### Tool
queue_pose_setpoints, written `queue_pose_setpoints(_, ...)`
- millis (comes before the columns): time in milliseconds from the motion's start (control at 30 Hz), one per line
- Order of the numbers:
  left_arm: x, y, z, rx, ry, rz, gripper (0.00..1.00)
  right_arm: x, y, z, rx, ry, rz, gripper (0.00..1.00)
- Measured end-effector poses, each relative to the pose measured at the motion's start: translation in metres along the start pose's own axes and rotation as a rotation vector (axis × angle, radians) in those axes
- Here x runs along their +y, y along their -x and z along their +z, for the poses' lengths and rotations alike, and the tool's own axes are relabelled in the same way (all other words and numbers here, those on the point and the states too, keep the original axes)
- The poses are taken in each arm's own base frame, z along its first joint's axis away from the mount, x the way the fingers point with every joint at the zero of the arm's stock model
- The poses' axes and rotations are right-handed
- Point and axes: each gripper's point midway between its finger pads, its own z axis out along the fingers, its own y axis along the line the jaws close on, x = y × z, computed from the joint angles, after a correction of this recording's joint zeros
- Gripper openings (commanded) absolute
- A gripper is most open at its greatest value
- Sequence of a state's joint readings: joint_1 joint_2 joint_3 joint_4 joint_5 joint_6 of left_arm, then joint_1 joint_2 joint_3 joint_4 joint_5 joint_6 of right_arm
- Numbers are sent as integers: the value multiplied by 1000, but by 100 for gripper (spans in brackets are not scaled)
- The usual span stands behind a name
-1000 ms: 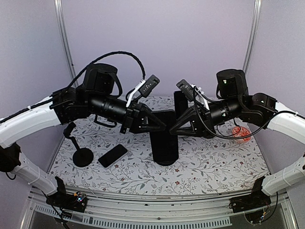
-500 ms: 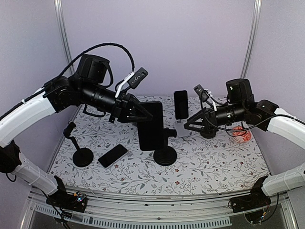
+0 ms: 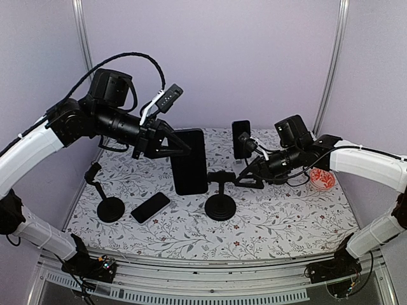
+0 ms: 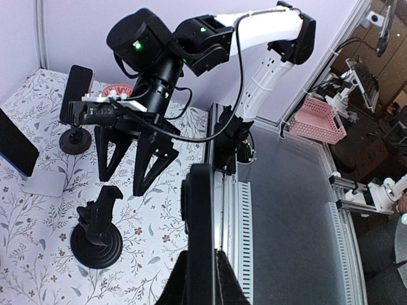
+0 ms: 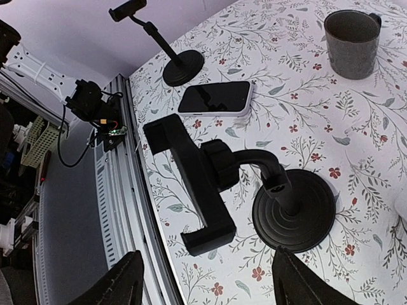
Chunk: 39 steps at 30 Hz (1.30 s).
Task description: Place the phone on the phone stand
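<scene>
My left gripper is shut on a large black phone and holds it upright in the air, left of the black phone stand. In the left wrist view the phone shows edge-on between my fingers. The stand's cradle is bare and lies tilted on its bent arm over the round base. My right gripper is wide open and empty, close to the right of the cradle; in the right wrist view its fingertips flank the stand.
A smaller phone lies flat at front left, next to a second stand. Another phone stands propped at the back. A red bowl sits at the right. A grey mug shows in the right wrist view.
My left gripper has carried the large phone left and away from the middle stand. My right gripper pulled back to the right, then came in close beside the stand's cradle.
</scene>
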<state>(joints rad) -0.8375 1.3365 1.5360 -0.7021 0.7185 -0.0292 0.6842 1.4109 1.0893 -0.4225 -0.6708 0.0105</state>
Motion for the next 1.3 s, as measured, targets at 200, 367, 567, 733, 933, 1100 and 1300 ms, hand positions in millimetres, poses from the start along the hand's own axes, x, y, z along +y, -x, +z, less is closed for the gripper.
queue_pose_setpoints(200,-2,1,-4,-8,3,5,0,9,0,4,3,68,-43,63)
queue_pose_setpoints(367,-2,-2,-4,-4,3,1,0,14,4,4,-10,103,-68,66)
queue_pose_setpoints(567,0,-5,-3,2,4,-5,0,8,6,12,-8,108,-68,63)
queue_pose_setpoints(733,1,-7,-3,5,5,-9,0,9,5,15,-1,129,-67,49)
queue_pose_setpoints(933,1,-8,-3,7,4,-11,0,15,9,14,-13,158,-89,38)
queue_pose_setpoints(1100,0,-10,-3,10,0,-14,0,16,9,14,-13,167,-90,42)
queue_pose_setpoints(1300,-1,-11,-3,10,-2,-14,0,16,9,14,-11,168,-88,46)
